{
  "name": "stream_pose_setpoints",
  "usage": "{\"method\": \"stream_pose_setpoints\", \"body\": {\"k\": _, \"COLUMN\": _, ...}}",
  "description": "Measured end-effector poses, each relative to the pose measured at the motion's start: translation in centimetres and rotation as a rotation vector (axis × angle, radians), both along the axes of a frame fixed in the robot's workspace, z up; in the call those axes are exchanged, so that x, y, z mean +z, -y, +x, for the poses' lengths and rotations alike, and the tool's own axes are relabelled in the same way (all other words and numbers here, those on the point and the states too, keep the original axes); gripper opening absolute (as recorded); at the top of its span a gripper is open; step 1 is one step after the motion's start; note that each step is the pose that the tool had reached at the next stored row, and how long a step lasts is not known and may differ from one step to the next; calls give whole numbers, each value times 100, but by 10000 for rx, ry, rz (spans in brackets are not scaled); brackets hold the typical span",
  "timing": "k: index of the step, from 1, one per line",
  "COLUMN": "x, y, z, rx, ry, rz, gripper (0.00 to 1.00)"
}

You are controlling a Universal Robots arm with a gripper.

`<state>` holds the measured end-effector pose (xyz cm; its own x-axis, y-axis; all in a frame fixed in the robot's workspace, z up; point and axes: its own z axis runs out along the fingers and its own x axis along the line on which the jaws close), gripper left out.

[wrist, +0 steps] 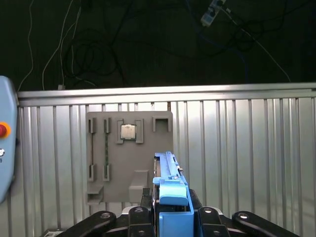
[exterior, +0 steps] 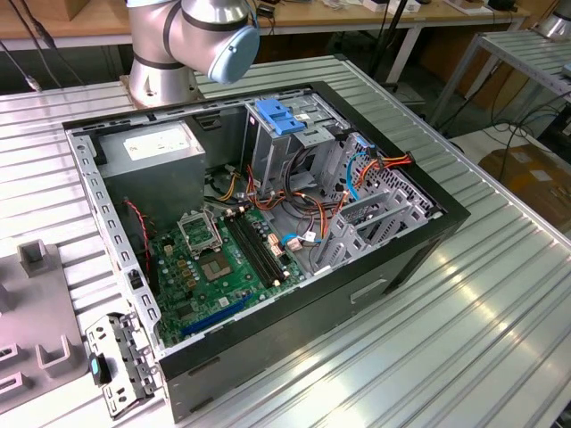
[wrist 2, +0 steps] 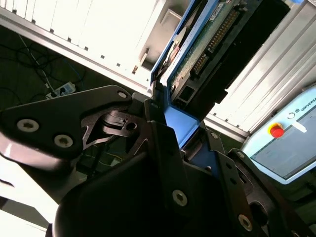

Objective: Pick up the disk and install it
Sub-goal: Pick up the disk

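Note:
In both wrist views my gripper [wrist: 170, 213] is shut on the disk [wrist: 169, 174], held edge-on above the slatted table. The disk's blue side bracket [wrist: 173, 193] sits between the black fingers [wrist: 101, 219]. The second wrist view shows the disk's [wrist 2: 212, 44] green circuit board side and connector pins, with the gripper [wrist 2: 168, 118] clamped on its blue bracket [wrist 2: 181, 124]. In the exterior view the open computer case [exterior: 406, 254] lies on its side on the table, with a metal drive cage [exterior: 272, 147] topped by a blue latch piece [exterior: 281, 117].
A grey power-supply box [exterior: 156, 147], green motherboard [exterior: 223, 259] and loose orange and blue cables [exterior: 352, 174] fill the case. A grey fixture plate [wrist: 129, 158] carrying a small chip [wrist: 128, 131] lies below the held disk. A pendant [wrist 2: 286, 143] rests at the table edge.

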<state>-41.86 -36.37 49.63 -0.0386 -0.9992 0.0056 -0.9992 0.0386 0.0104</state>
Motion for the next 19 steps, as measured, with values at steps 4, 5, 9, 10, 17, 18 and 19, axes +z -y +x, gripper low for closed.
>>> {"method": "stream_pose_setpoints", "body": {"k": 4, "x": 0, "y": 0, "z": 35, "rx": 0, "ry": 0, "rz": 0, "gripper": 37}}
{"method": "stream_pose_setpoints", "body": {"k": 5, "x": 0, "y": 0, "z": 47, "rx": 1, "ry": 0, "rz": -1, "gripper": 37}}
{"method": "stream_pose_setpoints", "body": {"k": 9, "x": 0, "y": 0, "z": 91, "rx": 0, "ry": -1, "rz": -1, "gripper": 37}}
{"method": "stream_pose_setpoints", "body": {"k": 10, "x": 0, "y": 0, "z": 106, "rx": 0, "ry": 0, "rz": 0, "gripper": 37}}
{"method": "stream_pose_setpoints", "body": {"k": 17, "x": 0, "y": 0, "z": 220, "rx": 1, "ry": 1, "rz": 0, "gripper": 37}}
{"method": "stream_pose_setpoints", "body": {"k": 18, "x": 0, "y": 0, "z": 231, "rx": 1, "ry": -1, "rz": -1, "gripper": 37}}
{"method": "stream_pose_setpoints", "body": {"k": 19, "x": 0, "y": 0, "z": 242, "rx": 0, "ry": 0, "rz": 0, "gripper": 37}}
